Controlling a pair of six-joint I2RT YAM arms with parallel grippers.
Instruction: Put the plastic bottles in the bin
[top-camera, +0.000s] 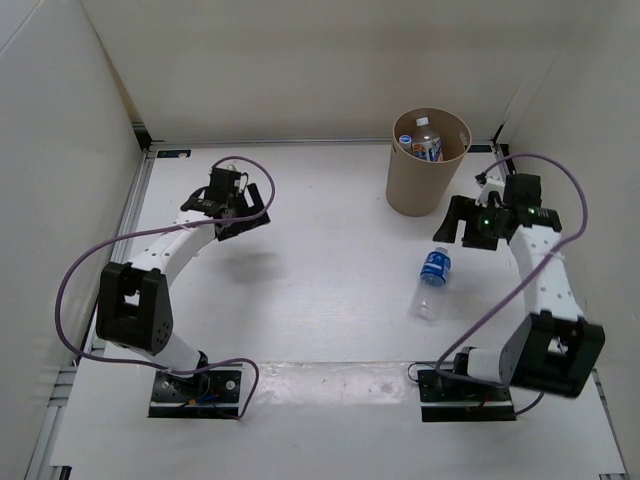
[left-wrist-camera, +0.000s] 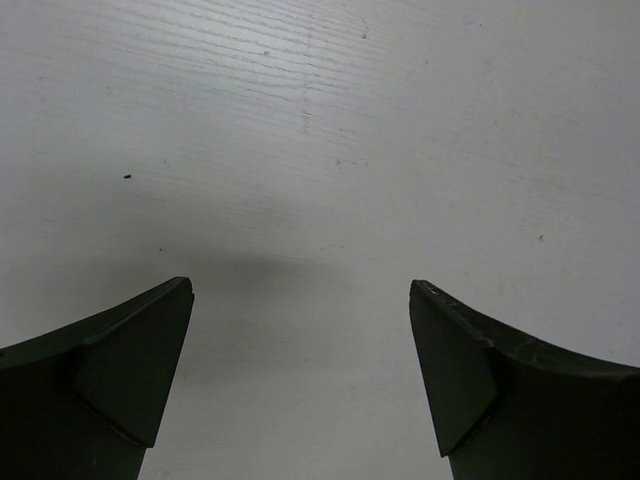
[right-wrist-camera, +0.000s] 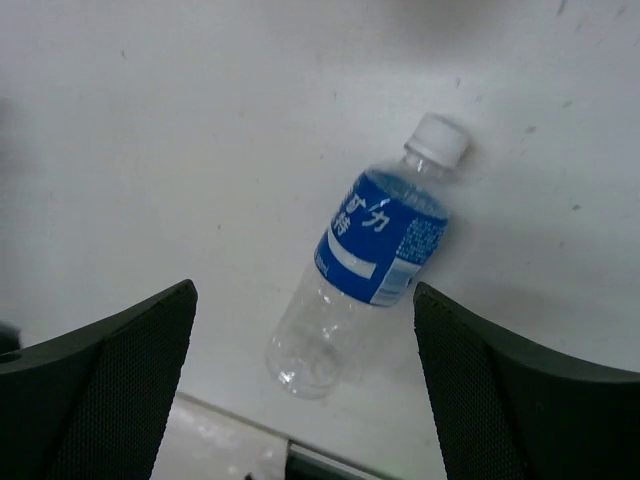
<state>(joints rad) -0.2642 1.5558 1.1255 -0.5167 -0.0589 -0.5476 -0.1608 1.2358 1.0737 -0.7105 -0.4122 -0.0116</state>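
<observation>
Bin (top-camera: 408, 195) beside the spread right gripper (top-camera: 452, 228) holds a white-orange bottle (top-camera: 428, 143). Only the wrist view shows lettering on the blue-label bottle (right-wrist-camera: 375, 250) beneath. The left gripper (left-wrist-camera: 300, 292) is spread too.

White table (top-camera: 320, 300) enclosed by plain white walls (top-camera: 300, 60).

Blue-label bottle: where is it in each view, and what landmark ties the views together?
Top external: blue-label bottle lying on the table right of centre, nearer than the bin, beside the right claw.
Left wrist: not in it.
Right wrist: centre, on its side, cap upper right.
Shared landmark: the open right claw, in both views showing it; the white table is in all three.
</observation>
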